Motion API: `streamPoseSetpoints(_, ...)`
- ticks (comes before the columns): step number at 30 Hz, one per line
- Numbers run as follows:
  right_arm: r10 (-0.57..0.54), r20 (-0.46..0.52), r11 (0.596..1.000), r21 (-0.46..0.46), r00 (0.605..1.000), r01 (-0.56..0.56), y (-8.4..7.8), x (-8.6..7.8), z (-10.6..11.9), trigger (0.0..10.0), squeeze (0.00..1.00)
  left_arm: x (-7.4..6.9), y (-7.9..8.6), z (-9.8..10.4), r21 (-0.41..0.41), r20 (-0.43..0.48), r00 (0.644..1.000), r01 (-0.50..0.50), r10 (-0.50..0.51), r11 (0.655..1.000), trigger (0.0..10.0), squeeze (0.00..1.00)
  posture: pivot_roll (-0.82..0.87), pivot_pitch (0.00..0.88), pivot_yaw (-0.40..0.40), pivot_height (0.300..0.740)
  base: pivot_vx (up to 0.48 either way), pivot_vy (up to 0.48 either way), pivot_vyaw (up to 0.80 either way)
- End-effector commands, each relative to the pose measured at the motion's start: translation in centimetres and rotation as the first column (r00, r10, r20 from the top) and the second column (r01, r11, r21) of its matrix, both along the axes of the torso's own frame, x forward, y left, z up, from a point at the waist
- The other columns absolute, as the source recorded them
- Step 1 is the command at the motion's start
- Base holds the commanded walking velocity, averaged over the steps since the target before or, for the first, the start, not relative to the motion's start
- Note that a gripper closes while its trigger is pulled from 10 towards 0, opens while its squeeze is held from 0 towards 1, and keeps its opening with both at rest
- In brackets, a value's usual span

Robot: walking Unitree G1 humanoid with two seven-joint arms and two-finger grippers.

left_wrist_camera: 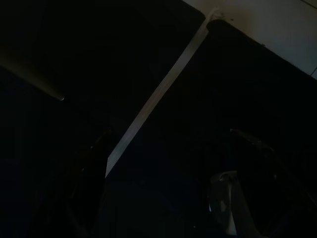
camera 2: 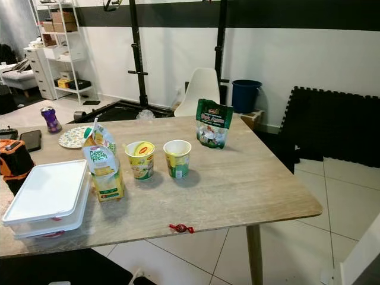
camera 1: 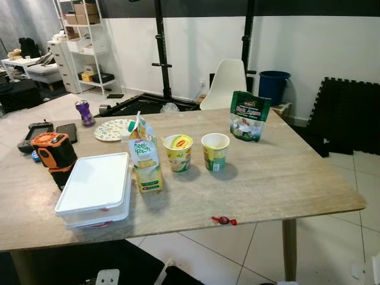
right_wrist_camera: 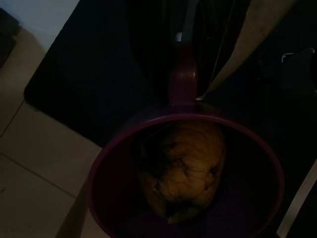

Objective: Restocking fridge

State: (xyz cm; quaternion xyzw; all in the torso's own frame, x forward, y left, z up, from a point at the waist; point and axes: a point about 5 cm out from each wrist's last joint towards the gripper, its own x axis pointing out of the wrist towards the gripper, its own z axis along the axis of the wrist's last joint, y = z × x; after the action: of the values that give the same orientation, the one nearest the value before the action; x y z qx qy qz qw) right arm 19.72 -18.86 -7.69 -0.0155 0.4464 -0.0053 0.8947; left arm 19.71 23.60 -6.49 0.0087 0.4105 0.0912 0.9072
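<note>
one opened juice carton [camera 1: 145,157] upright on table [camera 1: 285,172], yellow-green, jaws' state unclear

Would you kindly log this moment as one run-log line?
phase: facing wooden table | on table: white lidded plastic box, juice carton, two paper cups | right wrist view: purple bowl holding brownish lump

The left pincer [left_wrist_camera: 168,133] is two long black fingers [left_wrist_camera: 91,171], barely lit, each with a faint sheen along its edge. One widens at its root into a rounded, glossy grey piece. Right of the surface [camera 2: 249,190], below its corner, the right arm [camera 2: 362,261] is a smooth, pale silver-grey slab, unmarked.
</note>
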Motion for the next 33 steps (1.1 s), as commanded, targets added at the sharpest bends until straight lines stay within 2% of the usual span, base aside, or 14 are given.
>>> streamPoseSetpoints(1,-0.012,-0.016,1.0,-0.003,1.0,0.012,-0.3,-0.5,-0.2,10.0,0.0,-0.4,0.6,-0.1,0.02,-0.023,1.0,0.001,0.0,1.0,10.0,0.0,0.02,0.067,0.034,0.734,0.0,0.0,0.0)
streamPoseSetpoints(5,-0.012,-0.017,1.0,-0.004,1.0,0.011,-0.5,-0.6,-0.2,10.0,0.0,-0.5,0.5,-0.2,0.021,-0.026,1.0,0.0,0.0,1.0,10.0,0.0,0.03,0.065,0.026,0.734,0.0,0.0,0.0)
streamPoseSetpoints(7,-0.01,-0.017,1.0,-0.003,1.0,0.01,-0.4,-0.5,-0.2,10.0,0.0,-0.6,0.6,-0.2,0.025,-0.028,1.0,0.006,-0.005,1.0,10.0,0.0,0.03,0.05,0.052,0.734,0.0,0.0,0.0)
streamPoseSetpoints(10,-0.065,0.008,0.998,0.023,0.998,0.065,-0.7,-0.3,-0.1,10.0,0.0,-0.5,0.9,-0.1,0.047,-0.047,0.997,0.064,-0.061,0.997,10.0,0.0,0.06,0.03,0.062,0.734,0.0,0.0,0.0)
streamPoseSetpoints(11,-0.075,0.009,0.997,0.028,0.997,0.075,-1.3,-0.5,0.0,10.0,0.0,-0.1,0.7,0.1,0.055,-0.035,0.997,0.074,-0.073,0.996,10.0,0.0,0.06,0.037,0.026,0.734,0.0,0.0,0.0)
streamPoseSetpoints(12,-0.075,0.009,0.997,0.028,0.997,0.075,-1.3,-0.5,0.0,10.0,0.0,-0.1,0.7,0.1,0.055,-0.035,0.997,0.074,-0.073,0.996,10.0,0.0,0.06,0.037,0.026,0.734,0.0,0.0,0.0)
streamPoseSetpoints(13,-0.031,-0.003,0.999,0.005,1.0,0.031,-1.8,-0.7,0.0,10.0,0.0,0.5,0.9,0.5,0.032,0.008,1.0,0.004,-0.004,0.999,10.0,0.0,0.05,0.043,0.013,0.734,0.0,0.0,0.0)
streamPoseSetpoints(16,-0.03,-0.001,1.0,-0.001,1.0,0.03,-2.1,-0.7,0.0,10.0,0.0,0.7,0.9,0.6,0.018,0.021,0.999,-0.029,0.028,0.999,10.0,0.0,0.05,0.046,0.012,0.734,0.0,0.0,0.0)
streamPoseSetpoints(20,-0.03,0.005,1.0,0.001,1.0,0.03,-2.2,-0.6,0.1,10.0,0.0,0.6,0.9,0.5,0.022,0.011,1.0,-0.022,0.022,1.0,10.0,0.0,0.05,0.049,0.003,0.734,0.0,0.0,0.0)
streamPoseSetpoints(25,-0.038,0.01,0.999,0.005,0.999,0.038,-2.4,-0.7,0.1,10.0,0.0,-0.5,1.3,0.0,0.031,-0.024,0.999,-0.021,0.021,0.999,10.0,0.0,0.05,0.058,0.012,0.734,0.0,0.0,0.0)
streamPoseSetpoints(33,-0.041,0.004,0.999,0.018,0.999,0.04,-2.5,-1.1,0.0,10.0,0.0,-0.7,1.6,0.0,0.032,-0.027,0.999,-0.029,0.03,0.999,10.0,0.0,0.05,0.061,0.014,0.734,0.0,0.0,0.0)
